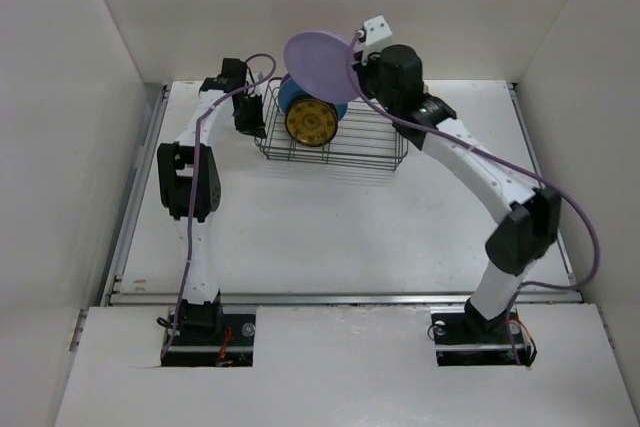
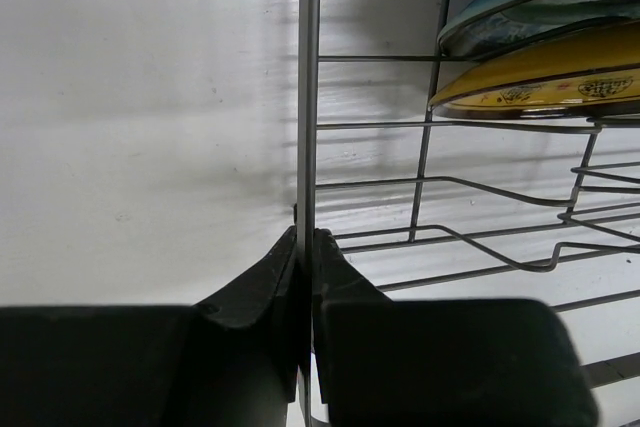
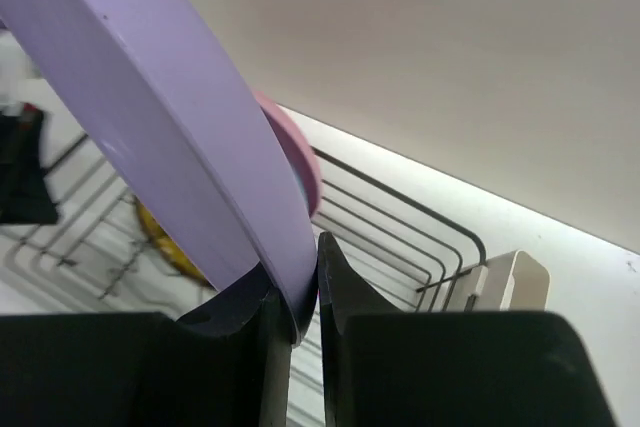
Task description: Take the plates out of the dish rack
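My right gripper (image 1: 355,59) is shut on the rim of the lavender plate (image 1: 318,62) and holds it up above the back of the dish rack (image 1: 335,142); the plate fills the upper left of the right wrist view (image 3: 170,117). The pink plate (image 3: 295,152) stands behind it in the rack. The golden-yellow plate (image 1: 311,124), the blue plate (image 1: 293,95) and a teal plate (image 2: 520,12) stand in the rack's left half. My left gripper (image 2: 305,247) is shut on the rack's left rim wire (image 2: 309,97).
A beige cutlery holder (image 3: 510,282) hangs at the rack's right end. White walls enclose the table on the left, back and right. A metal rail (image 1: 340,297) runs along the table's near edge.
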Robot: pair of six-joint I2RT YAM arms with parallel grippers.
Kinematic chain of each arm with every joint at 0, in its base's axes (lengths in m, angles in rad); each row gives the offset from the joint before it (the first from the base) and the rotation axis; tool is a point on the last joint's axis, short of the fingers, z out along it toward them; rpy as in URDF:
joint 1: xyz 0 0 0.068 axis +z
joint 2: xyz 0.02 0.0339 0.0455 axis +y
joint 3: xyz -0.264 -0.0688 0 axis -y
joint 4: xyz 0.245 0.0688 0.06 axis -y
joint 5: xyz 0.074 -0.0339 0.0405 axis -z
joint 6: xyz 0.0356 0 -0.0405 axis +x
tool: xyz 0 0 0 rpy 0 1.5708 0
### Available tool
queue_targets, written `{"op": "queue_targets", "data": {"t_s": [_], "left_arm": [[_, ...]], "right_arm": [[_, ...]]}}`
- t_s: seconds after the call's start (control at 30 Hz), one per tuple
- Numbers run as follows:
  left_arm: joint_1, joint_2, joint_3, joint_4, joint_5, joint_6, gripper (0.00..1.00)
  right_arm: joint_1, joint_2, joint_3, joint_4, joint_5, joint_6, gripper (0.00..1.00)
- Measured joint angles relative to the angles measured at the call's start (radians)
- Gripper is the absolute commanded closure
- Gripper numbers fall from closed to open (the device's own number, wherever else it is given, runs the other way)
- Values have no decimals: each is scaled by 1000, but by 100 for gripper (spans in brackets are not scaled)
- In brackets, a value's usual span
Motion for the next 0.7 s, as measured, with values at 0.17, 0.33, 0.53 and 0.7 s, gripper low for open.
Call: {"op": "queue_targets", "data": {"t_s": [0.17, 0.33, 0.53, 0.7], "left_arm": [[-2, -21, -32, 16, 0, -9, 100], [-12, -42, -53, 15, -17, -12, 100], [-23, -70, -62, 10, -31, -11, 100], [-27, -84, -63, 4, -32, -9, 100]], "right_arm": [[23, -211, -192, -48, -156, 53, 100], [87, -193, -404, -157, -355, 104, 100], [122, -5, -501, -270, -476, 200, 97], [119, 12, -476, -264, -489, 253, 62]]}}
